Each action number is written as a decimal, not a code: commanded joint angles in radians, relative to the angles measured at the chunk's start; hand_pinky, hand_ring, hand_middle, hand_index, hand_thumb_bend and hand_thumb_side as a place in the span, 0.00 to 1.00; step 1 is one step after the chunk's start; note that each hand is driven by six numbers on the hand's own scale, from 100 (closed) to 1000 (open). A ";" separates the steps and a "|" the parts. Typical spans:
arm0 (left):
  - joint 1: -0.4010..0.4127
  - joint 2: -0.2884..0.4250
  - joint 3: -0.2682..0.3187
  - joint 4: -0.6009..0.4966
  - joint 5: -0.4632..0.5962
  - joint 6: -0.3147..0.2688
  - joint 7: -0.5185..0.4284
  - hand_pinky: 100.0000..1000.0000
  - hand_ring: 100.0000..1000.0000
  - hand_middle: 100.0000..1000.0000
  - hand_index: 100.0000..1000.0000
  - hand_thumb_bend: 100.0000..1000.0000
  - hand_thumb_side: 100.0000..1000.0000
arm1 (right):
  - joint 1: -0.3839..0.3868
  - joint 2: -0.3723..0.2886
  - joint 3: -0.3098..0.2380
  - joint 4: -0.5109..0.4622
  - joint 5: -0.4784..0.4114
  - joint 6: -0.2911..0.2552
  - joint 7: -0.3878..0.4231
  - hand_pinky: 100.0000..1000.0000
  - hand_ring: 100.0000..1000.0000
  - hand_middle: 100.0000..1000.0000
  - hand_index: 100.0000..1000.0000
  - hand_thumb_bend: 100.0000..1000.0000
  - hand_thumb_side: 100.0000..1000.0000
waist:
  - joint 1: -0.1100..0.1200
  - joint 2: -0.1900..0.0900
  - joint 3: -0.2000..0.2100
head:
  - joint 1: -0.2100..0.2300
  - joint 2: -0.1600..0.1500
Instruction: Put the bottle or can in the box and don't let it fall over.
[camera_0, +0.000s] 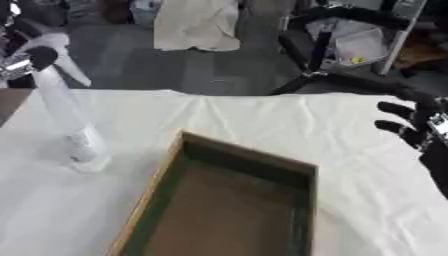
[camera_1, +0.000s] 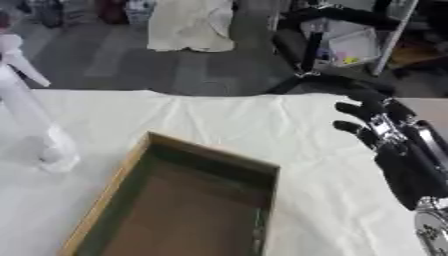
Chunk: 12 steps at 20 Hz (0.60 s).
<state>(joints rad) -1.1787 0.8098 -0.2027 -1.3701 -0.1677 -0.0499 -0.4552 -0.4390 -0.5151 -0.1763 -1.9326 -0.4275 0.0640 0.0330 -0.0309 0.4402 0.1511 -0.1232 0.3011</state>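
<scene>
A: Layout, biggest first?

B: Table (camera_0: 262, 120) under a white cloth. On it 1 open wooden box (camera_0: 157, 185) with dark inner walls, nothing in it, long axis running from the near edge away and slightly right. Left of the box, close to its far-left corner but clear of it, a tall white bottle (camera_0: 66, 120).

A: Bottle upright?

B: Base is on the cloth, long axis leaning, top tipped up-left, away from the box. Blurry, so the lean may be partly motion.

A: Hands?

B: Left hand (camera_0: 26, 59) sits at the bottle's top, upper left. Something dark wraps the neck there; I read that as fingers curled round it, but the view is poor. Right hand (camera_1: 385, 135) hovers over the cloth to the right of the box, fingers spread and straight, holding nothing.

A: Key relation?

B: Bottle lies left of the box, on the left hand's side; the right hand is across the box from it. My call: lift, straighten the axis, carry right, set down inside upright.
</scene>
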 joint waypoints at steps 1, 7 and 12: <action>-0.020 0.036 0.027 -0.023 0.009 0.004 0.003 0.76 0.79 0.88 0.85 0.26 0.61 | -0.007 -0.029 -0.005 -0.008 0.004 -0.001 0.004 0.80 0.87 0.98 0.76 0.00 0.47 | 0.003 -0.021 0.003 | 0.002 -0.004; -0.029 0.040 0.042 -0.026 0.018 0.005 0.028 0.76 0.79 0.88 0.85 0.26 0.60 | -0.004 -0.029 -0.006 -0.006 0.004 -0.002 0.006 0.80 0.87 0.98 0.76 0.00 0.47 | 0.002 -0.023 0.004 | 0.001 -0.009; -0.033 0.036 0.042 -0.017 0.021 0.004 0.030 0.76 0.80 0.89 0.85 0.26 0.61 | -0.005 -0.030 -0.007 -0.007 0.003 -0.003 0.007 0.80 0.87 0.98 0.76 0.00 0.47 | 0.002 -0.021 0.003 | 0.002 -0.016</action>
<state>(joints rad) -1.1884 0.8116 -0.1763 -1.3805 -0.1515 -0.0452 -0.4292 -0.4380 -0.5152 -0.1772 -1.9321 -0.4274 0.0621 0.0361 -0.0314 0.4402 0.1541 -0.1232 0.2997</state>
